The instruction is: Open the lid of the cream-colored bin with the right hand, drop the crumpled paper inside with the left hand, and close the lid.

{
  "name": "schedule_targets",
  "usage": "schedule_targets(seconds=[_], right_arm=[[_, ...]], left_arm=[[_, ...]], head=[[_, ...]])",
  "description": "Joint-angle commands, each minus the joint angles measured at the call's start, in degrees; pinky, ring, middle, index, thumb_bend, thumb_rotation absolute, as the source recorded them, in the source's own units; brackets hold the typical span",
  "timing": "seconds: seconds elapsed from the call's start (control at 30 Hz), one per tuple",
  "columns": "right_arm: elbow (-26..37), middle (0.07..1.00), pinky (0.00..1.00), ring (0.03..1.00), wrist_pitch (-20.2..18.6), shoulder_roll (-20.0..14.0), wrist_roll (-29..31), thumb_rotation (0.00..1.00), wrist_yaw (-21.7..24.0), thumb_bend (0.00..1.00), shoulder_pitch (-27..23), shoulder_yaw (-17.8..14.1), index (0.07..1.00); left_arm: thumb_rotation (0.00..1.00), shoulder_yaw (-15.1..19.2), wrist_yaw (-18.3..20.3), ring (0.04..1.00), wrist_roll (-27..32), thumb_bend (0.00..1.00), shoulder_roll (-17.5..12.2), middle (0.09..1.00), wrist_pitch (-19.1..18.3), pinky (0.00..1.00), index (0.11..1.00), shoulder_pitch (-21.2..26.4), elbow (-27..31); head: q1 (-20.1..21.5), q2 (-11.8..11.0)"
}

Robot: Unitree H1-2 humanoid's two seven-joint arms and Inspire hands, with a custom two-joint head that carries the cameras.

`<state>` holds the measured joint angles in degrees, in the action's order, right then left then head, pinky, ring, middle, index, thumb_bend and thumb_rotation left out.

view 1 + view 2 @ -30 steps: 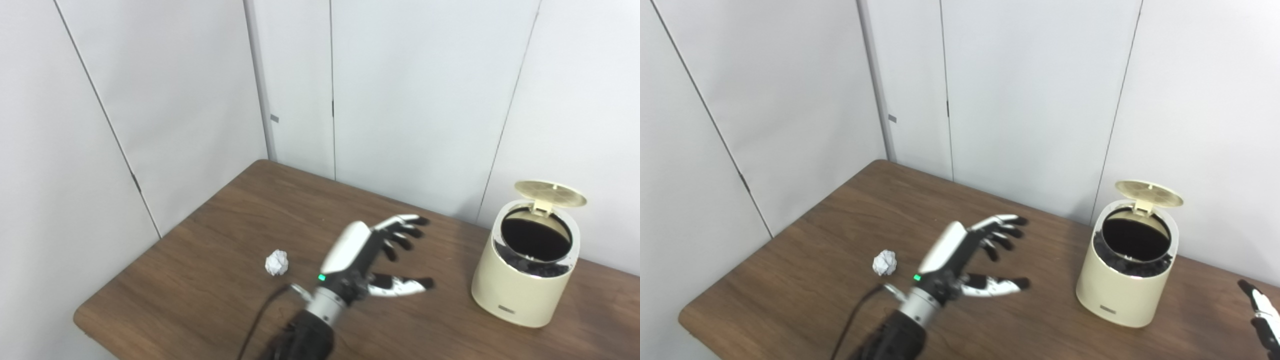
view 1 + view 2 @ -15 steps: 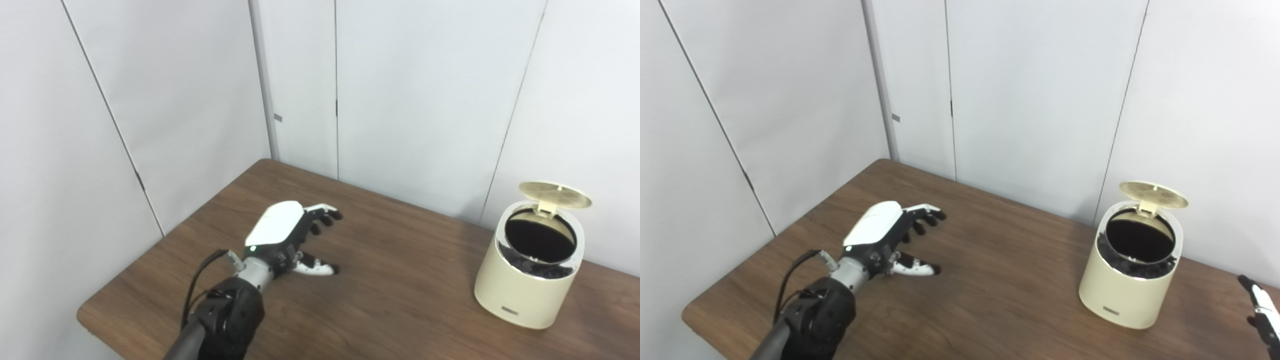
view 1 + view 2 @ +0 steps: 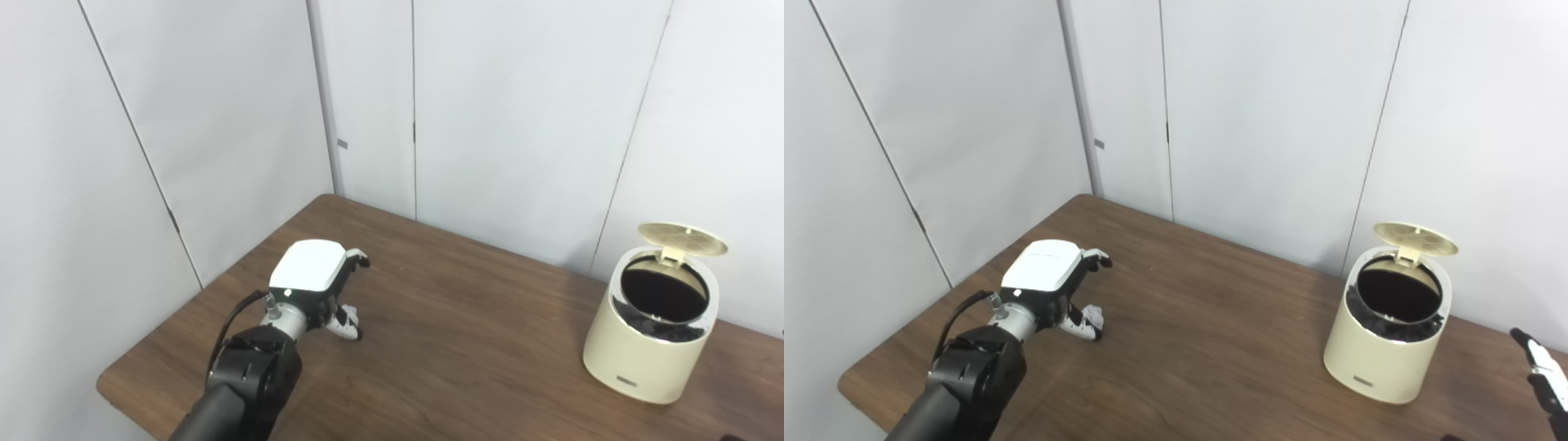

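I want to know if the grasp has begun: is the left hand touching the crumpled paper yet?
Cannot tell. In the right eye view the left hand covers most of the crumpled paper; only a sliver shows beside its thumb.

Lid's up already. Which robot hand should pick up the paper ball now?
Left. The left robot hand is already curled over the crumpled paper at the table's left end. The right robot hand waits beyond the bin, far off.

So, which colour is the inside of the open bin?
Black: the inside of the bin looks black, best seen in the right eye view.
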<state>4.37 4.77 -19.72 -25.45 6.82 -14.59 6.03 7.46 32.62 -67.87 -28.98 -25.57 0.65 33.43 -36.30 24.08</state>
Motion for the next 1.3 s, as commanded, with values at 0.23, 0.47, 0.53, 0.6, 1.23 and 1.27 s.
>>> schedule_targets(seconds=[0.23, 0.47, 0.53, 0.6, 1.23, 1.27], right_arm=[[1.6, 1.0, 0.88, 0.997, 1.6, -0.7, 0.4, 0.54, -0.6, 0.75, -2.0, -0.8, 1.0], [2.0, 1.0, 0.9, 1.0, 1.2, -0.8, 0.1, 0.56, -0.3, 0.76, -2.0, -0.6, 1.0], [2.0, 1.0, 0.91, 1.0, 1.4, -0.8, 0.4, 0.57, -0.2, 0.76, -2.0, -0.6, 1.0], [2.0, 1.0, 0.9, 1.0, 1.5, -0.7, 0.7, 0.56, -0.2, 0.76, -2.0, -0.6, 1.0], [4.2, 1.0, 0.89, 1.0, -0.1, -0.9, -0.8, 0.54, 1.0, 0.73, -1.3, -0.7, 1.0], [4.3, 1.0, 0.89, 1.0, -0.1, -0.9, -0.9, 0.54, 1.0, 0.72, -1.2, -0.7, 1.0]], left_arm=[[0.16, 1.6, -0.5, 0.739, -5.9, 0.87, -1.8, 0.776, 3.3, 0.55, 0.752, 1.7, -2.8], [0.17, 1.7, -1.2, 0.734, -6.7, 0.86, -1.5, 0.728, 4.8, 0.62, 0.756, 2.2, -6.1], [0.16, 1.7, -1.9, 0.731, -6.6, 0.86, -1.6, 0.711, 5.1, 0.6, 0.746, 2.3, -7.6], [0.17, 1.5, -2.4, 0.724, -6.1, 0.85, -1.8, 0.704, 5.4, 0.57, 0.734, 2.4, -9.2], [0.14, 0.5, -9.1, 0.659, -2.0, 0.82, -1.3, 0.663, 5.8, 0.51, 0.715, 2.1, -18.5], [0.14, 0.4, -9.3, 0.658, -1.7, 0.82, -1.4, 0.662, 5.8, 0.51, 0.715, 2.1, -18.8]], head=[[0.3, 0.4], [0.5, 0.8], [0.5, 0.9], [0.5, 0.9], [1.2, 2.2], [1.3, 2.2]])
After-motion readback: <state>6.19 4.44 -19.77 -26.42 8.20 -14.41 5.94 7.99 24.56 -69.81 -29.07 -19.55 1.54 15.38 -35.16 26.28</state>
